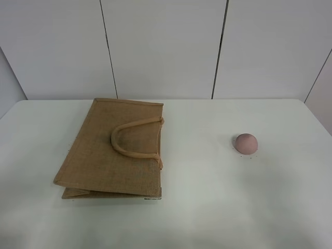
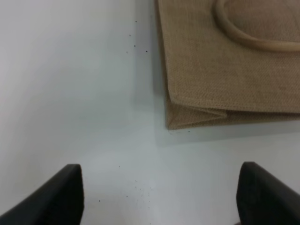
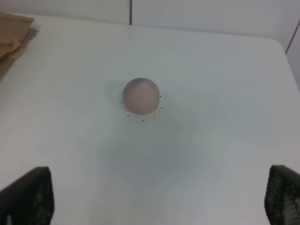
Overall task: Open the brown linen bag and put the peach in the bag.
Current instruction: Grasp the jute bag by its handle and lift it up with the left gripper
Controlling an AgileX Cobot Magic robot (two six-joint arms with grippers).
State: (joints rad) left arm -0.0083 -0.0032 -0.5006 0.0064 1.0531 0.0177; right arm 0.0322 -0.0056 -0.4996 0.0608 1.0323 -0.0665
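Claws first: left claw (image 2: pixel 161 199) released, fingers spread wide over bare desk (image 1: pixel 218 207), gripping nothing; right claw (image 3: pixel 157 201) likewise released and empty. Out of sight in the high view, both.

Judged as the very start: nothing opened, nothing lifted. To do the opening well, begin with the brown linen bag (image 1: pixel 111 148), lying flat and closed on the left half of the desk, mouth edge toward the middle, folded gusset (image 2: pixel 197 115) showing along the near side. Go for the upper loop handle (image 1: pixel 134 139), resting on the top panel, rather than pinching coarse cloth. Take only that top handle, so as not to raise both walls together. Pull up and away from the lower panel to unfold the gussets, then hold the mouth wide before bringing fruit across. Probably prone to sliding on the smooth desk if dragged sideways, so lift more than tug.

Relative to the left claw: bag ahead and off to one side, near but not touching, folded corner closest, handle farther on.

Then the peach (image 3: pixel 140 95): sitting alone on the right half of the desk, well apart from the bag, straight ahead of the right claw and centred between the spread fingers, not yet within them. Round and apt to roll, so close gently around the widest part.
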